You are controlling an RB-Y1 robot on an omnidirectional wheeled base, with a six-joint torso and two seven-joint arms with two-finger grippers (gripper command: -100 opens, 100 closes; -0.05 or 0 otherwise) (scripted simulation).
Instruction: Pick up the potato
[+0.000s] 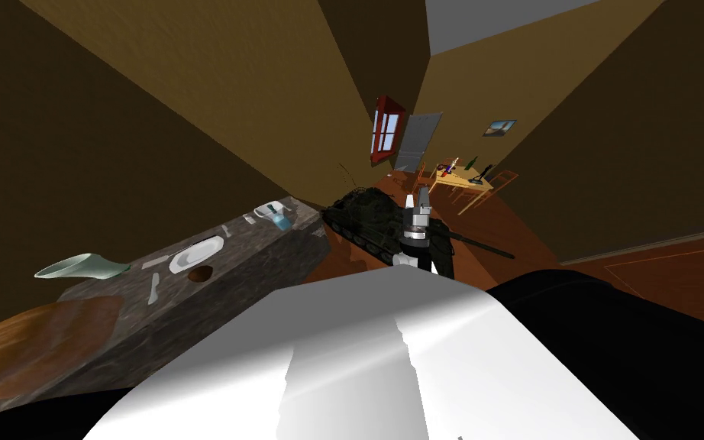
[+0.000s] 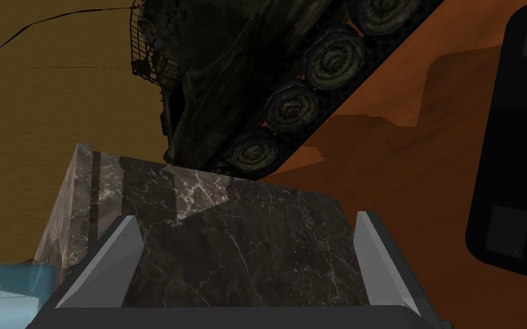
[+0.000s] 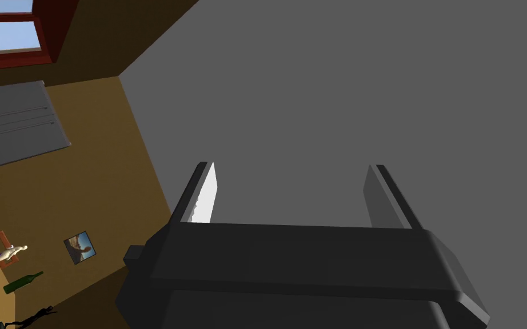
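The potato (image 1: 200,273) is a small brown oval lying on the dark marble counter (image 1: 266,252), just by the near rim of a white plate (image 1: 196,254). My left gripper (image 2: 245,257) is open with nothing between its fingers. It hangs over the counter's far end, with a dark tank model (image 2: 245,85) just past it. My right gripper (image 3: 291,194) is open and empty too, pointing up at a grey ceiling. One forearm (image 1: 417,221) stands upright in front of the tank model (image 1: 389,225); I cannot tell which arm it is.
On the counter also lie a pale green bowl (image 1: 83,266), cutlery (image 1: 153,289), a bluish dispenser (image 1: 278,216) and a round wooden board (image 1: 37,344). The black shape to my right is part of my own body. A far table (image 1: 461,179) holds bottles.
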